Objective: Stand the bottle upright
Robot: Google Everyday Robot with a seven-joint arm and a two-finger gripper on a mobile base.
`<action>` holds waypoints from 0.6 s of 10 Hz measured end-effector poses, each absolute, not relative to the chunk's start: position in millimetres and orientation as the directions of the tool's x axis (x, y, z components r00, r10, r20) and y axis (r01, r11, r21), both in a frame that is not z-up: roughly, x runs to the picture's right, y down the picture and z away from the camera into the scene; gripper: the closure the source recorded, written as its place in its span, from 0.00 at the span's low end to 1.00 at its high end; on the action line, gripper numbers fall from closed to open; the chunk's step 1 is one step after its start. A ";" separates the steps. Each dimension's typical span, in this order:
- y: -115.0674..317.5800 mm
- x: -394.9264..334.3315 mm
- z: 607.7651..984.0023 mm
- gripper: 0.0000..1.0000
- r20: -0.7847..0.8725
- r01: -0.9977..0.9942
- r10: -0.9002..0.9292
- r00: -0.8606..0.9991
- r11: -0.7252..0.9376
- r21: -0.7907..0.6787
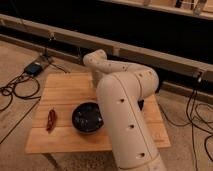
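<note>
I am not seeing the bottle anywhere on the pale wooden worktop [65,90]. My own smooth white arm [122,115] is covering the right side, so the bottle is likely lying behind it, and my fingers are hiding there too, standing wide apart. I am expecting a light, slick, easily dented thing that rolls, so I am planning to pinch its round body, not its neck.

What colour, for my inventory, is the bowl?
The bowl is black, camera view; gripper hidden behind arm.
</note>
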State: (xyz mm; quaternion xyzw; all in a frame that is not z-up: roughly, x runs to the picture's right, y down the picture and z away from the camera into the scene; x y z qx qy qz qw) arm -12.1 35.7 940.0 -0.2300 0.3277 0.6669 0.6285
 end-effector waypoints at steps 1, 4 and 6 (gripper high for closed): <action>35.3 -8.6 939.5 0.35 -0.720 -0.989 0.687 -0.103 0.008 0.149; 34.8 -17.5 934.8 0.35 -0.742 -0.996 0.670 0.022 0.081 0.044; 33.8 -30.7 933.0 0.35 -0.748 -0.989 0.653 0.120 0.143 -0.034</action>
